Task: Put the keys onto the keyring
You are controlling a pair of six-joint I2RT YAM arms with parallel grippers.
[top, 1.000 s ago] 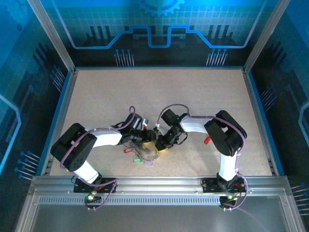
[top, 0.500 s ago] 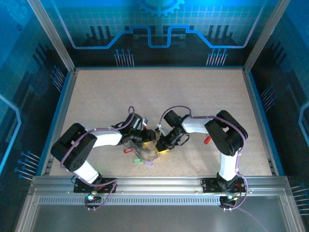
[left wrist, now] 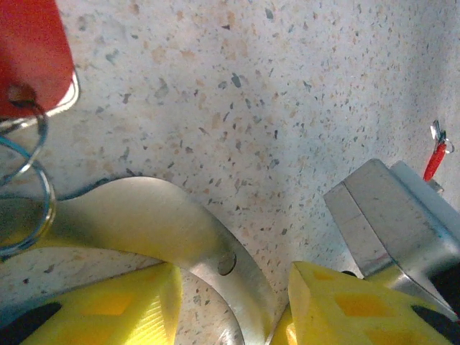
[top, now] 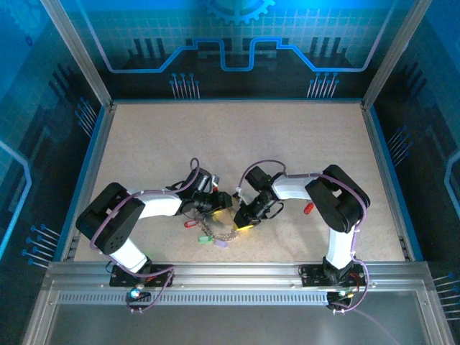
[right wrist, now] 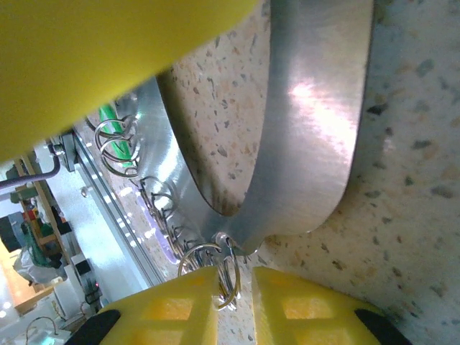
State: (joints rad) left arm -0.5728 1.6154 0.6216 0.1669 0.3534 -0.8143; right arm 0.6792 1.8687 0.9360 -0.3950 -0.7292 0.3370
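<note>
The keyring (left wrist: 158,215) is a curved silvery band running between my left gripper's (left wrist: 233,309) yellow fingers, which stand apart around it. In the right wrist view the keyring (right wrist: 316,144) ends in a small hole holding a thin split ring (right wrist: 228,277). That ring sits between the narrowly parted fingers of my right gripper (right wrist: 236,302), against one finger, with a sliver of table beside the other. A red key (left wrist: 32,57) hangs on small rings nearby. From above, red (top: 190,223), green (top: 203,238) and pale (top: 221,244) keys trail from a chain (top: 228,233) below both grippers.
A separate red key (top: 307,208) lies alone on the speckled table by the right arm's elbow, and shows small in the left wrist view (left wrist: 435,154). The right gripper's metal body (left wrist: 388,215) sits close to my left fingers. Blue rails (top: 97,151) border the table.
My right gripper has edged slightly toward the near edge and its jaws are open as before. The left arm and the keys on the chain have stayed put.
</note>
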